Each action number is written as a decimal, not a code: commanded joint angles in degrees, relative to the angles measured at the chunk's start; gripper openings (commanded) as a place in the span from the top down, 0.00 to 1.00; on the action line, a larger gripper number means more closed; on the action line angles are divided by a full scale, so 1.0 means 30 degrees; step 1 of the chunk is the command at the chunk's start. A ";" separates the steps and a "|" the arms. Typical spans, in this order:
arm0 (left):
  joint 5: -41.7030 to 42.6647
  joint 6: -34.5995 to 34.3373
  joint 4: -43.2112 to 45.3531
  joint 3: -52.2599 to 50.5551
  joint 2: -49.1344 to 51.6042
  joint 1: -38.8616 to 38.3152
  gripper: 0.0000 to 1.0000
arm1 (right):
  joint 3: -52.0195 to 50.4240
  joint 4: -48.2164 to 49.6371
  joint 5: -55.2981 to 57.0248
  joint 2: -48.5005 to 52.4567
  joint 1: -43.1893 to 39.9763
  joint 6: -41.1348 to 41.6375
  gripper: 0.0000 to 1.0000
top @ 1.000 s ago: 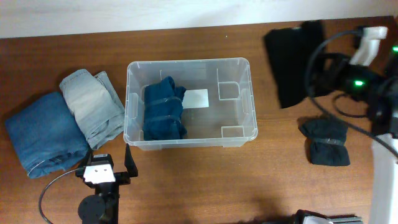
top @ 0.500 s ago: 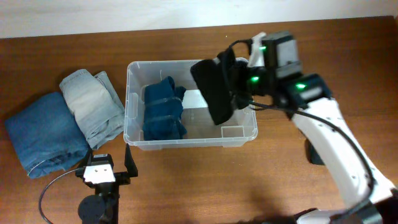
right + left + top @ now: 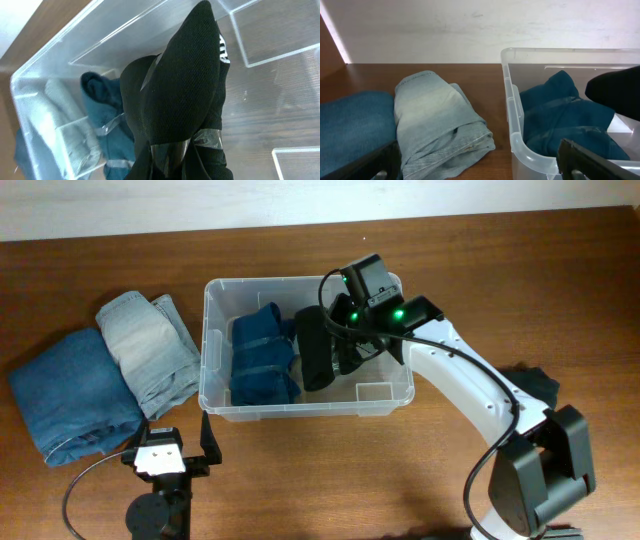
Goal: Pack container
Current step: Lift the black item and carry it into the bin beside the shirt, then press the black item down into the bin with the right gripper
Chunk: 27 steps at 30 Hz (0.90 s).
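Note:
The clear plastic container (image 3: pixel 208 370) stands mid-table. A folded dark blue garment (image 3: pixel 262 358) lies in its left half. My right gripper (image 3: pixel 342 345) is shut on a black taped garment bundle (image 3: pixel 314 350) and holds it inside the container, right beside the blue one. In the right wrist view the black bundle (image 3: pixel 185 85) fills the middle of the frame and hides most of the fingers (image 3: pixel 187 162); the blue garment (image 3: pixel 107 117) is at the left. My left gripper (image 3: pixel 185 442) is open and empty in front of the container's front left corner (image 3: pixel 512 105).
Folded light denim (image 3: pixel 150 348) and darker blue jeans (image 3: pixel 70 398) lie left of the container; both show in the left wrist view (image 3: pixel 437 120) (image 3: pixel 350 125). Another black bundle (image 3: pixel 535 385) lies at the right, partly behind my right arm.
My right arm swung from the far right to the container carrying the black bundle, then lowered it inside beside the blue garment. The left arm has not moved.

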 commanded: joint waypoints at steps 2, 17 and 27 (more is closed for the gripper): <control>0.0204 0.0299 0.0051 -0.0124 -0.0095 0.0117 0.01 | 0.0386 0.0641 0.1727 0.0219 0.0532 0.1297 0.96; 0.0204 0.0291 0.0051 -0.0124 -0.0095 0.0117 0.01 | 0.0342 0.1064 0.1508 0.1639 0.1494 0.1712 0.96; 0.0204 0.0299 0.0051 -0.0124 -0.0095 0.0117 0.01 | 0.0306 0.0401 0.1486 0.1705 0.1501 0.1545 0.96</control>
